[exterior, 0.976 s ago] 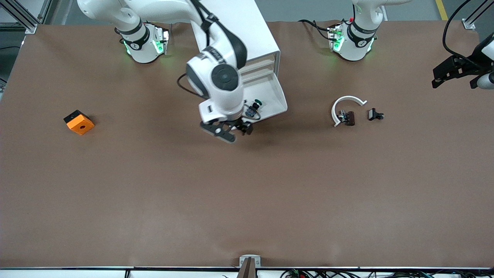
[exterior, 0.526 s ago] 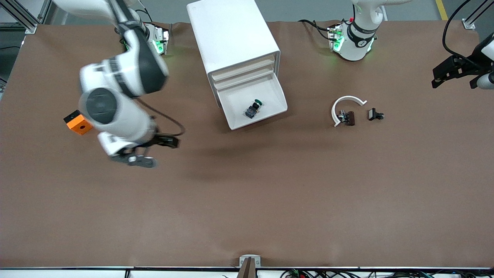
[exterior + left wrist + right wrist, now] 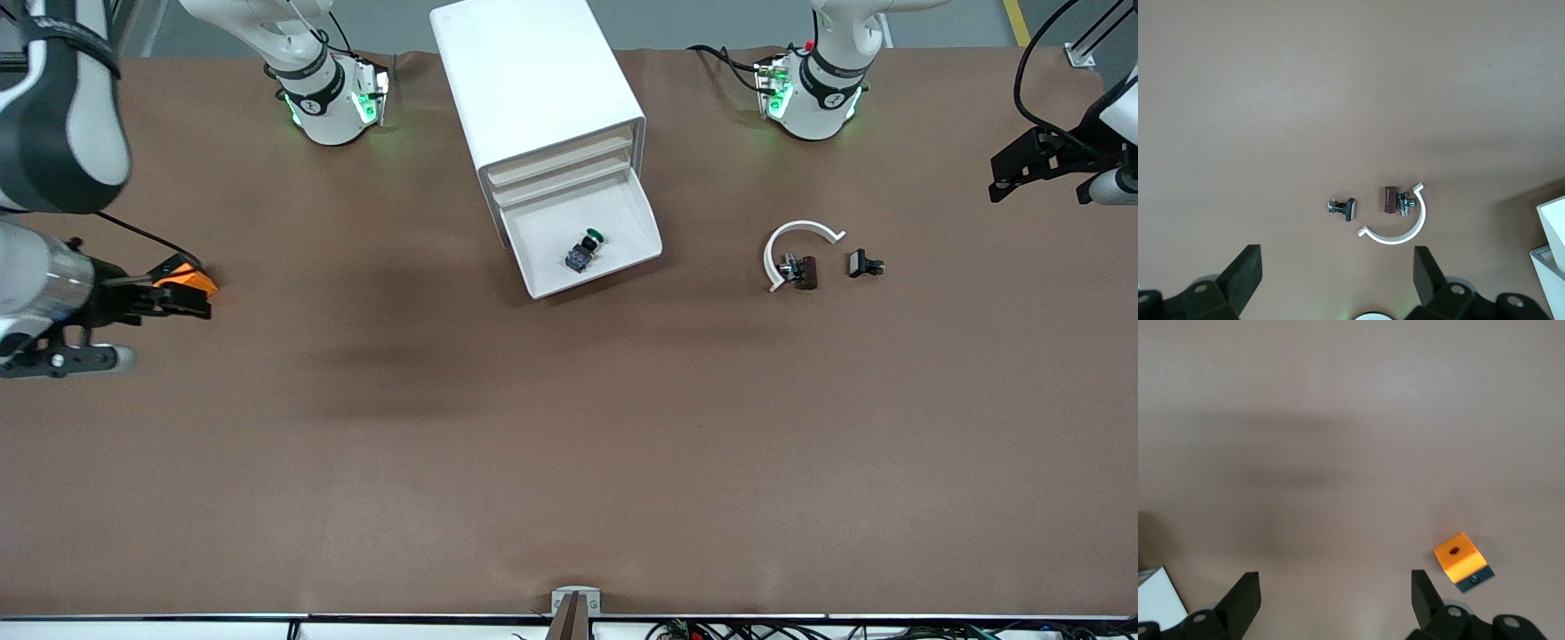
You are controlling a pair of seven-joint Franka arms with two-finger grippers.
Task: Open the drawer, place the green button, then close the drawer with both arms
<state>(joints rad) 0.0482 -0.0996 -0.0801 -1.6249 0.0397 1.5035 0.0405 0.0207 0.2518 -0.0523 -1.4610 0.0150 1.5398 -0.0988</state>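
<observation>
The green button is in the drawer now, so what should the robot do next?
Probably bring a gripper to the drawer front and push it shut. The button already lies inside, the drawer stands pulled out, and both the left gripper and right gripper hang open, holding nothing.

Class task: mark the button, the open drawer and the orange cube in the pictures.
button (image 3: 584, 249), front view, on its body inside the drawer.
drawer (image 3: 540, 288), front view, on its front rim.
orange cube (image 3: 1458, 555), right wrist view, on its top face.

The button lies in the open drawer of the white cabinet; both grippers hover open at the table's ends.
</observation>
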